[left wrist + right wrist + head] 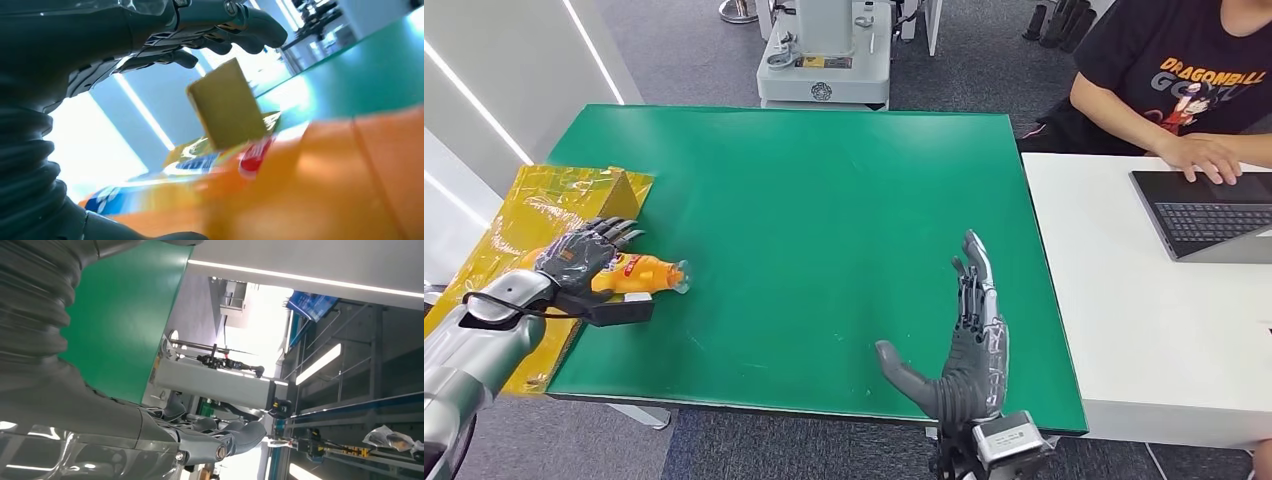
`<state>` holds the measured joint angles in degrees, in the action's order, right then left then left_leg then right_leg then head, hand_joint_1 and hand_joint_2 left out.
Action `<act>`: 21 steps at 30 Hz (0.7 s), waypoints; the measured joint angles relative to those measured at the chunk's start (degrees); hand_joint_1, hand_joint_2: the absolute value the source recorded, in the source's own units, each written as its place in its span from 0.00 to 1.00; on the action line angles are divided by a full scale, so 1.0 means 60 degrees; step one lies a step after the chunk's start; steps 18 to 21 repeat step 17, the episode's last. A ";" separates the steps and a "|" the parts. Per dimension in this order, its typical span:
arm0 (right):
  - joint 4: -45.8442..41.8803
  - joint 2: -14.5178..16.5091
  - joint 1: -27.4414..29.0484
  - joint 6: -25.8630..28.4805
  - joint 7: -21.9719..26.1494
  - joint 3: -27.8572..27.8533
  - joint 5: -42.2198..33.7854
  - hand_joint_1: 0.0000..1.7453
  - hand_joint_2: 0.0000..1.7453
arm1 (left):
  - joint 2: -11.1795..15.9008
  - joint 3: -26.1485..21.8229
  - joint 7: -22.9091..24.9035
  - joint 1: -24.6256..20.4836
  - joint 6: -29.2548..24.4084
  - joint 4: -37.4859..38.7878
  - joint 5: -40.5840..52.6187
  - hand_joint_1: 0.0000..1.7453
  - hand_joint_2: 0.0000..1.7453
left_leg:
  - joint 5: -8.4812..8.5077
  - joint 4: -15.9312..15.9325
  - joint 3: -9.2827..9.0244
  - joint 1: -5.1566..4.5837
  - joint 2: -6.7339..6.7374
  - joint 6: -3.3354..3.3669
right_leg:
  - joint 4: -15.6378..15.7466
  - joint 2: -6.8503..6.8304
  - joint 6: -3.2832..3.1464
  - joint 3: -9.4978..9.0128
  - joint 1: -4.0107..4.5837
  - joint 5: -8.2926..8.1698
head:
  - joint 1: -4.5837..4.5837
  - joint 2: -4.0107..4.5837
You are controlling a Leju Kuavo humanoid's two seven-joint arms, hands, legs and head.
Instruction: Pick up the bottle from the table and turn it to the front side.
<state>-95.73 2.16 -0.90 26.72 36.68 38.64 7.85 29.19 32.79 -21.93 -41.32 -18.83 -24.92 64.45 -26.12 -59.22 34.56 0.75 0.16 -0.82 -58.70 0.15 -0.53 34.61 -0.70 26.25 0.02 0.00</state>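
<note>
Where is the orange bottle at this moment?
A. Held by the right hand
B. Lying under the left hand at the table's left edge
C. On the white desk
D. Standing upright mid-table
B: the left hand covers the orange bottle, which lies on its side at the green table's left edge.

The left hand (582,257) reaches in from the lower left, fingers open over the bottle (639,274). The right hand (964,340) hangs flat and upright, fingers straight, thumb spread, holding nothing.
</note>
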 joint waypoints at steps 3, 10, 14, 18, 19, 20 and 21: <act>-0.0080 -0.0066 0.0108 -0.0091 0.0058 0.0000 -0.0023 0.00 1.00 | 0.0161 -0.0127 -0.0815 0.0045 0.0281 -0.0487 -0.0391 0.00 1.00 | 0.0000 0.0000 0.0001 0.0000 0.0000 0.0000 | 0.0001 -0.0001 0.0000 0.0001 0.0000 0.0000 | 0.0001 0.0000; -0.0234 -0.0163 0.0319 -0.0144 0.0117 -0.0023 -0.0019 0.00 1.00 | 0.0341 -0.0607 -0.1461 0.0390 0.0243 -0.1877 -0.1891 0.00 1.00 | 0.0000 0.0000 0.0000 -0.0002 0.0000 0.0000 | 0.0001 -0.0002 0.0000 0.0002 -0.0001 0.0000 | 0.0000 0.0000; -0.0316 -0.0189 0.0423 -0.0150 0.0111 -0.0038 0.0008 0.00 1.00 | 0.0117 -0.1064 -0.2157 0.0919 0.0147 -0.2734 -0.3632 0.00 1.00 | -0.0001 -0.0001 0.0000 -0.0005 -0.0002 0.0000 | 0.0007 -0.0003 0.0001 0.0007 -0.0002 0.0000 | 0.0002 0.0000; -0.0375 -0.0193 0.0486 -0.0127 0.0109 -0.0064 0.0042 0.00 1.00 | -0.0425 -0.1582 -0.2615 0.1430 0.0145 -0.3558 -0.5787 0.00 1.00 | -0.0003 -0.0002 0.0002 -0.0009 -0.0011 0.0001 | 0.0013 -0.0012 0.0002 0.0002 -0.0005 0.0001 | 0.0000 0.0000; -0.0375 -0.0193 0.0486 -0.0127 0.0109 -0.0064 0.0042 0.00 1.00 | -0.0425 -0.1582 -0.2615 0.1430 0.0145 -0.3558 -0.5787 0.00 1.00 | -0.0003 -0.0002 0.0002 -0.0009 -0.0011 0.0001 | 0.0013 -0.0012 0.0002 0.0002 -0.0005 0.0001 | 0.0000 0.0000; -0.0375 -0.0193 0.0486 -0.0127 0.0109 -0.0064 0.0042 0.00 1.00 | -0.0425 -0.1582 -0.2615 0.1430 0.0145 -0.3558 -0.5787 0.00 1.00 | -0.0003 -0.0002 0.0002 -0.0009 -0.0011 0.0001 | 0.0013 -0.0012 0.0002 0.0002 -0.0005 0.0001 | 0.0000 0.0000; -0.0375 -0.0193 0.0486 -0.0127 0.0109 -0.0064 0.0042 0.00 1.00 | -0.0425 -0.1582 -0.2615 0.1430 0.0145 -0.3558 -0.5787 0.00 1.00 | -0.0003 -0.0002 0.0002 -0.0009 -0.0011 0.0001 | 0.0013 -0.0012 0.0002 0.0002 -0.0005 0.0001 | 0.0000 0.0000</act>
